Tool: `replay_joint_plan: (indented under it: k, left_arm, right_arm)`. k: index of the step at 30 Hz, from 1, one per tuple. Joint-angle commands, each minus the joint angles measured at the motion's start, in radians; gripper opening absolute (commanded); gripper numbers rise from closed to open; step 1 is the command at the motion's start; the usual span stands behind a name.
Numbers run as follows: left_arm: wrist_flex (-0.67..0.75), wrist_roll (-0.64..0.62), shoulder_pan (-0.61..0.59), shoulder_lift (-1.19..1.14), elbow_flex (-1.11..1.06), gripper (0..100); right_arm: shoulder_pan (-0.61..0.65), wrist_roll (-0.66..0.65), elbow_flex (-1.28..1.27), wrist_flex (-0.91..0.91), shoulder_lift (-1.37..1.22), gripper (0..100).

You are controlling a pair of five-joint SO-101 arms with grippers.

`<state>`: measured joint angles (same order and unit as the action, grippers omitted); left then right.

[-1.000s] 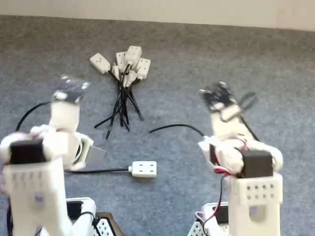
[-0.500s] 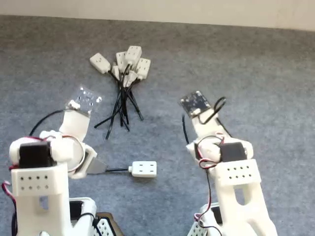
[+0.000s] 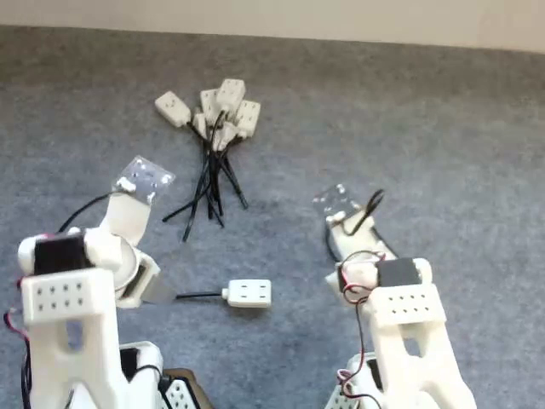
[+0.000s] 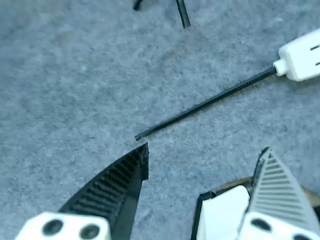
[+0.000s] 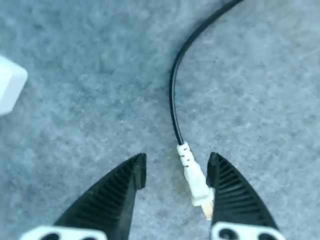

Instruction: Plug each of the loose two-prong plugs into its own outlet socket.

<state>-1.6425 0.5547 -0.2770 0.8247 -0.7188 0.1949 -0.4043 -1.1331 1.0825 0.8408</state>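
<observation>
Two-prong plug [image 5: 194,179] flat on the grey carpet [image 5: 75,60], inside the right gripper [image 5: 177,159] with its fingers spread, almost against one of them. Ready to grab?

Nearly, at a guess. Better to centre over it first, then lower and close across the white body, never on the plug cord [image 5: 175,95]. Likely to twist or slip otherwise. Worth noting the prongs facing back toward the wrist, so probably in need of turning before any push into a socket.

And the look of it?

Small, slim, white, ribbed at the cord end, with a brassy tip just showing at the other. Thin black lead curving off across the carpet.

Left gripper [image 4: 205,149]?

Apart as well, holding nothing, hovering well above the carpet, near the bare end of the outlet cord [image 4: 205,102]. Sensible to use it for steadying the single outlet block [image 3: 249,293], lying between the two arms with slots facing up, at the far end of that cord.

Farther off?

Cluster of outlet blocks [image 3: 223,106], well beyond both arms, white, with black cords bunched together and fanned back toward the robot. Presumably for other plugs. Impossible to pair sockets and plugs from here.
</observation>
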Motion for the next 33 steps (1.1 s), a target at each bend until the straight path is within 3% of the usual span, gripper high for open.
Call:
replay_joint_plan:
  k: [1, 6, 17, 22, 33]
  left_arm:
    - [0.018, -0.020, 0.021, -0.038, 0.050, 35]
    - [0.084, -0.087, 0.024, 0.085, 0.024, 42]
    - [0.080, -0.316, 0.196, 0.174, 0.027, 37]
    - [0.087, -0.319, 0.265, 0.174, 0.025, 37]
    - [0.126, -0.311, 0.272, 0.174, 0.022, 36]
  right_arm:
    - [0.012, 0.118, 0.010, -0.018, 0.001, 18.4]
    - [0.010, 0.147, 0.007, -0.013, 0.001, 18.4]
    - [0.007, 0.150, -0.001, -0.010, 0.001, 18.4]
    - [0.007, 0.150, -0.001, -0.010, 0.001, 18.4]
    - [0.008, 0.150, -0.004, -0.010, 0.001, 18.4]
